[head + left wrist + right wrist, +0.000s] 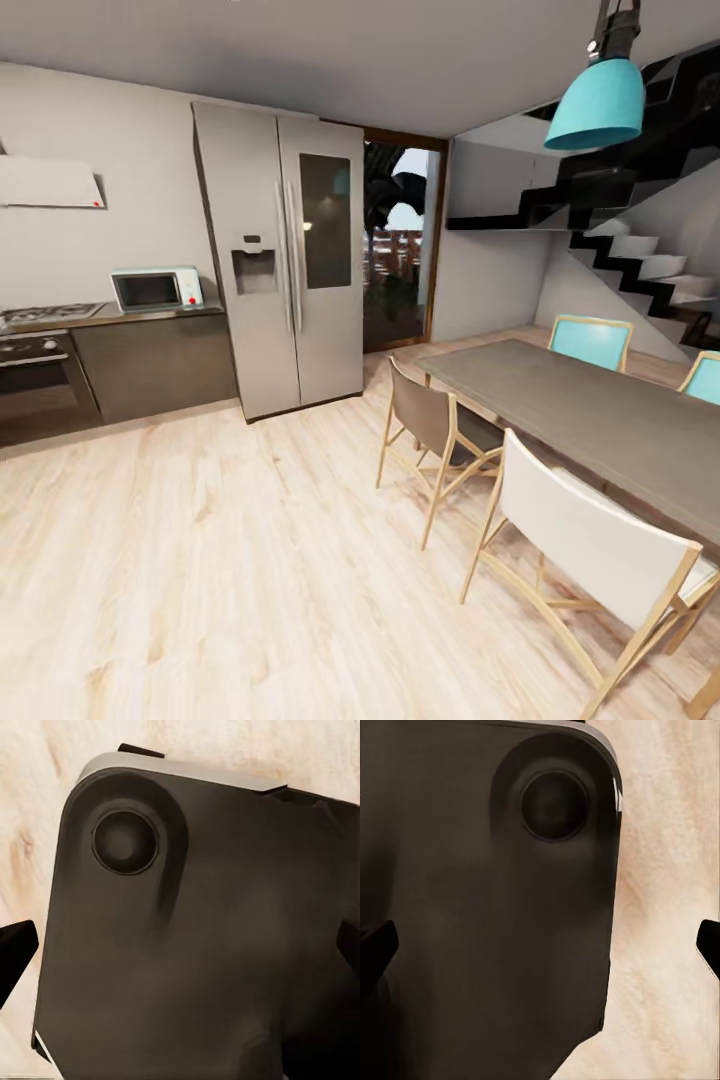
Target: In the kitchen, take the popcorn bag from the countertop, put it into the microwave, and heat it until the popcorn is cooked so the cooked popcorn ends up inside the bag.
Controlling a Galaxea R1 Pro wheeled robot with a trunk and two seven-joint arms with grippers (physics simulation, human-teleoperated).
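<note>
The robot stood well away from the kitchen run, across the wooden floor (200, 560), so by my judgement the task had barely started: nothing was grasped, nothing loaded, nothing heated. The microwave (156, 289) sat with its door closed on the counter (150, 314), just beside the tall steel refrigerator (283, 260) on its hob side. The gas hob (45, 314) lay further along from the refrigerator, beyond the microwave. No popcorn bag could be made out at that range. What remained was the drive over, the pickup, the loading and the heating.

Only the head view gave the room, with a dining table (600, 420) and chairs well apart from the refrigerator. The wrist views each gave a dark rounded panel of the robot's own body (195, 945) over pale floor boards. Dark fingertips (15, 952) at the far edges of both wrist views suggested both sets of jaws were spread wide and held nothing.
</note>
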